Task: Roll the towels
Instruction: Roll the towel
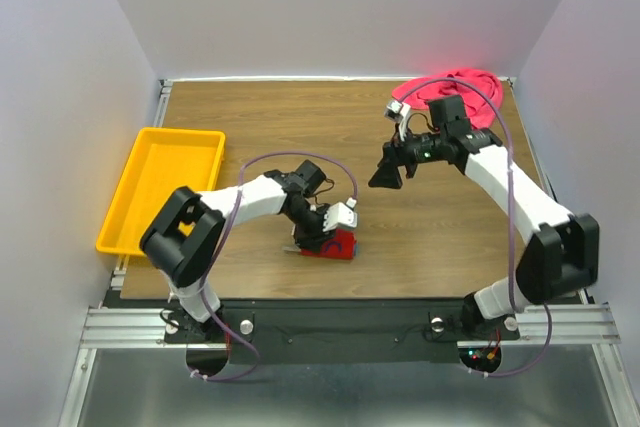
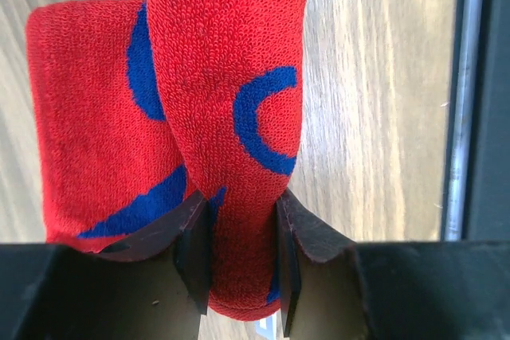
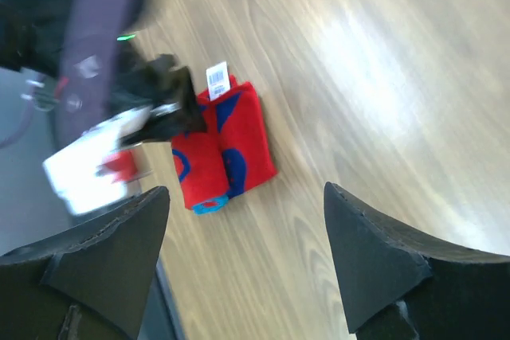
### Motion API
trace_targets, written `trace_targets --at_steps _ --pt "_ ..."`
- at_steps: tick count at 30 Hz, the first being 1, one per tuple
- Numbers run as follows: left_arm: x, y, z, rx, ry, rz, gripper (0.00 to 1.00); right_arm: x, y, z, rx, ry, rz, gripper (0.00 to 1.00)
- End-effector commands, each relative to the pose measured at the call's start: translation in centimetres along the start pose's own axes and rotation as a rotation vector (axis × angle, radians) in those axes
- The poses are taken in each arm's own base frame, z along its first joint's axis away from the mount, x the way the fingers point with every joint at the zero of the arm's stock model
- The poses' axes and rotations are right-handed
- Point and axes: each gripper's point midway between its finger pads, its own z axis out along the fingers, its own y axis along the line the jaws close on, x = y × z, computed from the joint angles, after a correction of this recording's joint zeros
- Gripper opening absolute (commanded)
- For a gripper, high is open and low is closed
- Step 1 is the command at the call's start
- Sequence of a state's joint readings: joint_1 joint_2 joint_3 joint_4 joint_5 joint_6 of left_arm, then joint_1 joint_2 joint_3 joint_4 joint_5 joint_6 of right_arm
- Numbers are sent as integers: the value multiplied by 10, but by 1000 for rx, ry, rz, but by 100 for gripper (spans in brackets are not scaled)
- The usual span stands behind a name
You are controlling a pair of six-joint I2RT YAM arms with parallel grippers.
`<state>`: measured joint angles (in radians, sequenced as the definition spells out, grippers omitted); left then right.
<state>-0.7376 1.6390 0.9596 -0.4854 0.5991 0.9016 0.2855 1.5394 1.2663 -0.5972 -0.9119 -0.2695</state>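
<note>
The patterned red and navy towel (image 1: 330, 243) lies partly rolled near the table's front middle. It fills the left wrist view (image 2: 223, 101) and shows in the right wrist view (image 3: 223, 153). My left gripper (image 1: 318, 237) is shut on the rolled part of it (image 2: 243, 252), with a flat red layer to the left. The plain pink-red towel (image 1: 455, 87) lies crumpled at the back right corner. My right gripper (image 1: 387, 175) hangs open and empty above the table's middle (image 3: 247, 260), apart from both towels.
A yellow plastic tray (image 1: 160, 187) stands at the left edge. A white tag (image 3: 217, 79) sticks out of the patterned towel. The table's metal front rail (image 2: 466, 93) runs close by the left gripper. A purple cable loops over each arm.
</note>
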Motion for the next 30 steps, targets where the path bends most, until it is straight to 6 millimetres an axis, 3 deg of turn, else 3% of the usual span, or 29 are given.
trace_targets --at_steps 1,2,8,12,16,20,24,27,30 --pt "11 -24 2 214 35 -186 10 13 12 -19 88 22 -139 83" --pt "15 -26 8 259 37 -232 11 24 13 -21 101 53 -164 83" --pt "11 -8 2 371 -23 -368 16 43 27 -33 164 111 -246 83" --pt "24 -2 7 468 -5 -446 16 59 49 -7 173 233 -395 83" --pt "33 4 12 505 3 -493 17 72 49 22 218 297 -511 83" --pt "37 9 14 542 -10 -529 18 62 50 56 273 268 -650 83" --pt "46 12 18 543 11 -531 18 71 58 89 271 298 -759 83" --pt "52 12 23 552 22 -539 18 66 72 106 246 273 -774 83" --pt "54 13 24 556 18 -541 18 82 79 120 207 302 -799 83"
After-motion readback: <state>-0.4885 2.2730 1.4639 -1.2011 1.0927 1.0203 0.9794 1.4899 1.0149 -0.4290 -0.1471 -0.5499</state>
